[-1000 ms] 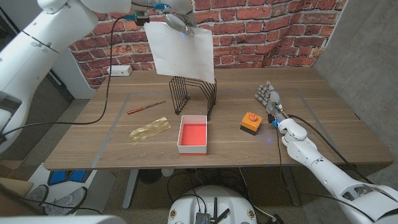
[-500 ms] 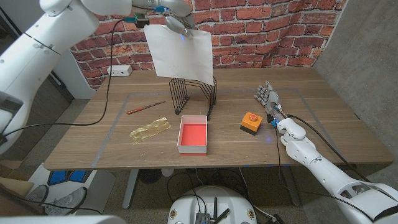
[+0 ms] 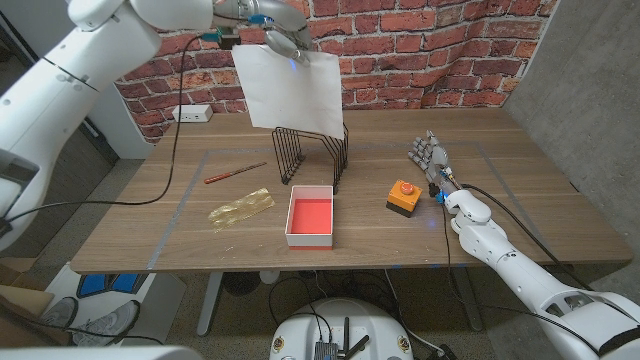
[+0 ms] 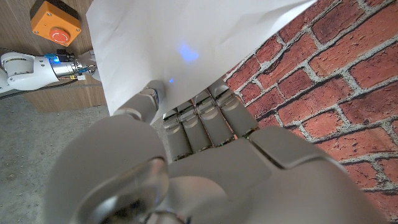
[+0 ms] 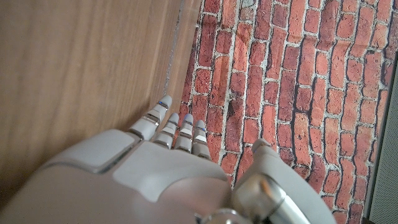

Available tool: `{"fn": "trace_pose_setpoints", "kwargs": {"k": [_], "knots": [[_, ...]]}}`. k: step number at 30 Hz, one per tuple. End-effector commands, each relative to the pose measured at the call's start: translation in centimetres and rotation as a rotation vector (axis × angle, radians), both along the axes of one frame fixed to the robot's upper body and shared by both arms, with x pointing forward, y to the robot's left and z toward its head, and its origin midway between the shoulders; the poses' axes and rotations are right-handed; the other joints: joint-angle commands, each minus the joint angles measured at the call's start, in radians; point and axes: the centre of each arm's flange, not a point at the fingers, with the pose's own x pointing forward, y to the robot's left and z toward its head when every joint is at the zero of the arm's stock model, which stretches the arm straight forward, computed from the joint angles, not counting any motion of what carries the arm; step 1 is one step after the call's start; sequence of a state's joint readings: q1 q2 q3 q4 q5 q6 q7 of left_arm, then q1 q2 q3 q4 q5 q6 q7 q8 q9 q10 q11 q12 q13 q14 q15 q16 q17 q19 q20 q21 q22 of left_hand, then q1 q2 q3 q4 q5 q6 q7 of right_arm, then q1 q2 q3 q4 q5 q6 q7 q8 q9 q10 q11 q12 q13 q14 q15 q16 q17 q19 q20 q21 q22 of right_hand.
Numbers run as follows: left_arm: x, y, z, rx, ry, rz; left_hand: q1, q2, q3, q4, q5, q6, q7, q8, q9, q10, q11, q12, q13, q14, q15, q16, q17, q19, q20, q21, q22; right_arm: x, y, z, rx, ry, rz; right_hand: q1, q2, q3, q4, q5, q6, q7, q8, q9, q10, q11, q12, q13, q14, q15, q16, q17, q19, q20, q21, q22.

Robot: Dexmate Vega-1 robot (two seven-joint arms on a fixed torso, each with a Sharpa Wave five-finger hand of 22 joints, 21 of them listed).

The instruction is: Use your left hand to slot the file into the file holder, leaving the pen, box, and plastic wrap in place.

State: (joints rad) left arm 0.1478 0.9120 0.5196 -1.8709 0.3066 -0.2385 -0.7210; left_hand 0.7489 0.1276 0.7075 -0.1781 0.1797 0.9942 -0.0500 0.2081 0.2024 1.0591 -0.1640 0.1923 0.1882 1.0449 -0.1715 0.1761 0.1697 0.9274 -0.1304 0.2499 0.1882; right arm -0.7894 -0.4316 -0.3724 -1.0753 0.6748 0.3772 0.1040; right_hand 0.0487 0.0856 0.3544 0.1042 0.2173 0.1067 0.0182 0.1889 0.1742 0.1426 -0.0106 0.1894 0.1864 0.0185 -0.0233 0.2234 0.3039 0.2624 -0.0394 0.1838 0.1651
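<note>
Your left hand pinches the file by its top edge; the sheet hangs upright, its lower edge at the wires of the file holder. Line that edge up with one gap, then lower straight down. Your right hand waits apart, fingers loose, holding nothing. Keep clear of the pen, plastic wrap and box.

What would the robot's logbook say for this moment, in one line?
left robot hand: holds file above file holder | file: not slotted | right robot hand: idle above table
</note>
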Motion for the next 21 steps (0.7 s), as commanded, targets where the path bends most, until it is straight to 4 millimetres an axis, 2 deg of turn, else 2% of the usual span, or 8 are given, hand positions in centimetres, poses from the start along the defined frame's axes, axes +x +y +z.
{"fn": "trace_pose_setpoints", "kwargs": {"k": [1,13,21], "knots": [[0.5,-0.1,-0.5,-0.011,0.006,-0.005,-0.002,0.005,-0.003,0.000,-0.002,0.003,-0.003,0.008,0.003,0.002,-0.005,0.000,0.002,-0.002,-0.064,0.006,0.005,-0.007,-0.068,0.006,0.003,0.1,-0.1,0.0,0.001,0.002,-0.001,0.001,0.046,0.008,-0.002,-0.004,0.006,-0.001,-0.001,0.002,0.001,0.006,0.002,0.000,0.003,0.003,0.007,0.004,0.001,0.004,0.005,0.002],[1.4,-0.3,-1.9,-0.017,0.048,0.005,-0.001,0.004,-0.004,0.000,-0.002,0.004,-0.003,0.009,0.003,0.005,0.001,0.001,0.002,0.000,-0.064,0.007,0.005,-0.006,-0.071,0.007,0.003,-0.1,-0.4,-0.1,0.005,0.004,-0.005,0.001,0.046,0.009,-0.002,-0.004,0.005,-0.002,-0.001,0.002,0.001,0.006,0.002,0.000,0.004,0.002,0.007,0.004,0.001,0.003,0.005,0.002],[1.8,-0.3,-2.5,-0.021,0.063,0.008,-0.003,0.004,-0.003,0.000,-0.002,0.002,-0.001,0.008,0.003,0.001,-0.004,0.000,0.002,-0.002,-0.064,0.006,0.005,-0.007,-0.069,0.007,0.002,0.0,-0.4,-0.2,0.005,0.004,-0.004,0.001,0.046,0.010,-0.002,-0.004,0.005,-0.001,-0.001,0.002,0.001,0.005,0.002,0.000,0.004,0.003,0.007,0.004,0.002,0.004,0.005,0.002]]}}
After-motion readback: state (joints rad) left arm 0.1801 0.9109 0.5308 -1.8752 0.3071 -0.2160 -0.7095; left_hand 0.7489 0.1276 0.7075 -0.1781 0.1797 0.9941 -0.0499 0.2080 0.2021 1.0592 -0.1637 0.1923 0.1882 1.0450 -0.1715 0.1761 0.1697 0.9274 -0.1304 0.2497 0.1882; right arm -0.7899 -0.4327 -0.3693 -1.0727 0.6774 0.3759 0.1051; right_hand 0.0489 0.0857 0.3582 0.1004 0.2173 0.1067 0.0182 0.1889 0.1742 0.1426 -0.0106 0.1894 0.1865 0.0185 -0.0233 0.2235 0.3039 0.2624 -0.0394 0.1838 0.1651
